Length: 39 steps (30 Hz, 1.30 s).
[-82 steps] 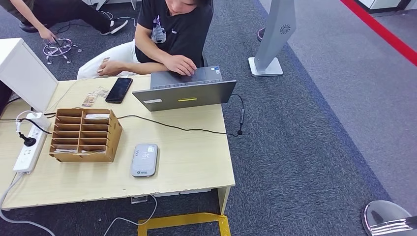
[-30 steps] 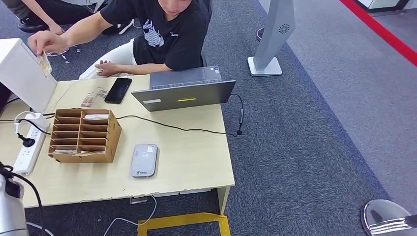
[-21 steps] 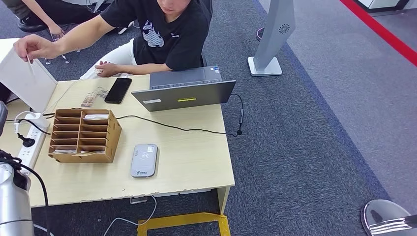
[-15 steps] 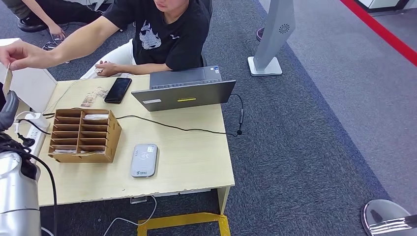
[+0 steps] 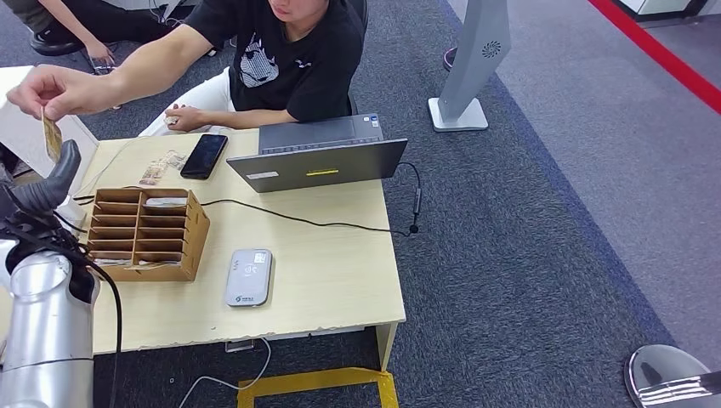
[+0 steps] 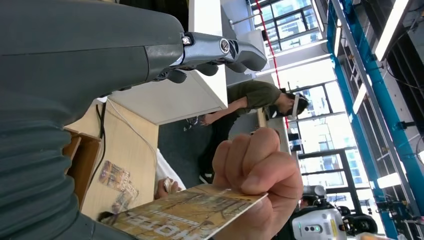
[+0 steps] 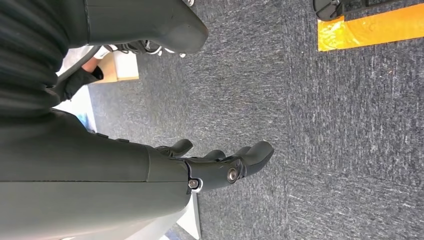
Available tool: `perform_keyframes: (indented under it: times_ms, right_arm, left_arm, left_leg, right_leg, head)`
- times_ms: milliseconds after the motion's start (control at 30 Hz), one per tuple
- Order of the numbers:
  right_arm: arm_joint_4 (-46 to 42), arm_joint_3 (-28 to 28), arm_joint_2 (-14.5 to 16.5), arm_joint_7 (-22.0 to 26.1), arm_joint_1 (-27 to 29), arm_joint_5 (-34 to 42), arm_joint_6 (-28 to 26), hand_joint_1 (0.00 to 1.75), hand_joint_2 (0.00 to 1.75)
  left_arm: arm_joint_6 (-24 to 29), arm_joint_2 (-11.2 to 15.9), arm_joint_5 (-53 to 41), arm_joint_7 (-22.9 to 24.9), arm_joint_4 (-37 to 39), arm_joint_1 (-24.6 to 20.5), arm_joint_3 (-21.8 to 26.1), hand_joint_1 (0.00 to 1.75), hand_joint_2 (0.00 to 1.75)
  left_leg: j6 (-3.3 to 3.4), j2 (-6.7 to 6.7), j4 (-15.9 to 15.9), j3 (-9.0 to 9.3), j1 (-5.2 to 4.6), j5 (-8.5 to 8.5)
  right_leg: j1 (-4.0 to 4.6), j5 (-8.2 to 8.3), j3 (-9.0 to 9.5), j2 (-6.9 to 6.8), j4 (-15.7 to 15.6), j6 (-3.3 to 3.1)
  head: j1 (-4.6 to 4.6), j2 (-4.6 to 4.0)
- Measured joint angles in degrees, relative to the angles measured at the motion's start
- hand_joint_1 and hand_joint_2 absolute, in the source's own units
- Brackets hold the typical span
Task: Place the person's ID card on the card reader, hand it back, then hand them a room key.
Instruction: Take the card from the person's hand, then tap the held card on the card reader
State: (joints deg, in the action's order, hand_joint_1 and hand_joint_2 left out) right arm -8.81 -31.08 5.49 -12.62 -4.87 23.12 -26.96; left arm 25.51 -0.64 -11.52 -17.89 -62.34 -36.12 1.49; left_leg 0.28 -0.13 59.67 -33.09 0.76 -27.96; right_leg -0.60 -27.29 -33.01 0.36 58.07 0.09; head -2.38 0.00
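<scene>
Handover stage, upper left of frame: person's hand [image 5: 53, 88] offers ID card [image 5: 52, 136] just above spread, empty left hand [image 5: 47, 189]. Card reader [image 5: 249, 276] untouched; reading, return, room key remain. Right hand [image 7: 220, 162] loosely spread, empty.

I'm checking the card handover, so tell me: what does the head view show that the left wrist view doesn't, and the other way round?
Head view alone: the card reader lying flat on the table, beside the wooden key rack, and the open laptop.
Left wrist view alone: the printed face of the ID card, and another person bending over in the background.
Both: the person's hand pinching the card just above the robot's left hand, whose fingers are apart and not yet touching the card.
</scene>
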Motion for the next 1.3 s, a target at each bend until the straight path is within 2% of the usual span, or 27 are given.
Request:
perform_keyframes:
  times_ms: [33,67,267,567,800,933,1067,1300]
  right_arm:
    - [0.0,0.0,0.0,0.04,0.01,-0.04,-0.01,0.0,1.75]
    - [0.0,0.0,0.0,0.09,0.01,-0.08,-0.03,0.0,1.75]
    - [0.0,0.0,0.0,0.18,0.01,-0.42,-0.26,0.0,1.75]
    - [0.0,0.0,-0.01,0.2,0.0,-0.74,-0.57,0.0,1.75]
    - [0.0,0.0,-0.02,0.26,-0.03,-0.92,-0.66,0.0,1.75]
    - [0.0,0.0,-0.02,0.39,-0.03,-0.8,-0.67,0.0,1.75]
    - [0.0,0.0,-0.02,0.52,-0.03,-0.44,-0.65,0.0,1.75]
    - [0.0,0.06,-0.02,0.89,0.01,0.41,-0.67,0.0,1.75]
  left_arm:
    - [0.34,-0.04,-0.03,0.16,-0.33,0.1,-0.26,1.71,1.75]
    - [0.79,-0.08,-0.04,0.32,-0.62,0.2,-0.47,1.75,1.75]
    - [4.02,-0.07,0.82,0.62,-1.43,0.76,-0.85,1.75,1.75]
    - [5.5,0.92,3.04,0.81,-1.57,1.08,-0.85,1.75,1.75]
    - [5.49,1.78,3.76,0.53,-1.57,1.46,-0.81,1.75,1.75]
    - [3.72,1.74,1.19,0.36,-1.67,2.4,-1.28,1.75,1.75]
    - [0.59,0.75,-4.16,1.96,-2.7,5.07,-4.42,1.75,1.75]
    - [-5.07,-2.58,-8.58,4.84,-5.4,11.61,-13.72,1.75,1.75]
  left_leg:
    - [0.0,0.0,0.0,0.0,0.0,0.0]
    - [0.0,0.0,0.0,0.0,0.0,0.0]
    - [0.0,0.0,0.0,0.0,0.0,0.0]
    - [0.0,-0.02,-0.01,-0.02,0.0,0.0]
    - [0.0,-0.03,-0.01,-0.03,0.0,0.0]
    - [0.0,-0.02,0.0,-0.02,-0.01,0.0]
    - [0.0,-0.03,0.01,-0.02,-0.02,0.0]
    - [0.04,-0.01,0.0,-0.03,-0.1,-0.03]
  right_leg:
    - [0.0,0.0,0.0,0.0,0.0,0.0]
    - [0.0,0.0,0.0,0.0,0.0,0.0]
    - [0.0,0.0,0.0,0.0,0.01,0.0]
    - [0.0,0.0,0.0,-0.02,0.01,0.0]
    - [0.0,0.0,0.0,-0.02,0.02,0.0]
    - [-0.01,0.0,0.0,-0.02,0.01,0.0]
    - [-0.02,-0.01,0.0,-0.02,-0.01,0.01]
    - [-0.11,-0.01,-0.02,-0.01,-0.02,0.02]
  head:
    - [0.0,0.0]
    - [0.0,0.0]
    - [0.0,0.0]
    - [0.0,0.0]
    - [0.0,0.0]
    - [0.0,0.0]
    - [0.0,0.0]
    - [0.01,0.0]
